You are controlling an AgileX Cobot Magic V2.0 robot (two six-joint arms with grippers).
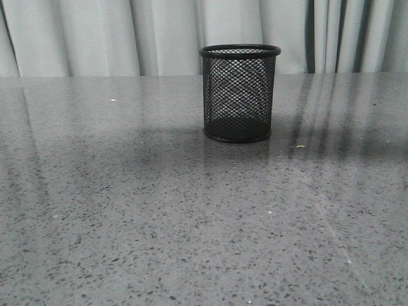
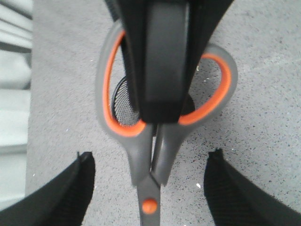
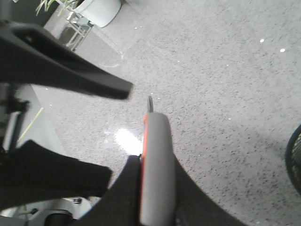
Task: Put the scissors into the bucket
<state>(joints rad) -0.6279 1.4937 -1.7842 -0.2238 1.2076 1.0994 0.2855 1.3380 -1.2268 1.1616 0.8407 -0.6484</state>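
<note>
Neither gripper shows in the front view; the bucket point(image 1: 239, 95) stands upright on the table point(image 1: 127, 223), apparently empty. From the left wrist, the left gripper point(image 2: 151, 154) is spread wide around the airborne scissors point(image 2: 155, 160), blades together, the bucket beneath. From the right wrist, the right gripper point(image 3: 155, 197) looks clamped on a handle. Lowering and release remain.

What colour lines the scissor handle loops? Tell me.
Orange lines the grey loops of the scissors; the left wrist view shows it best.
</note>
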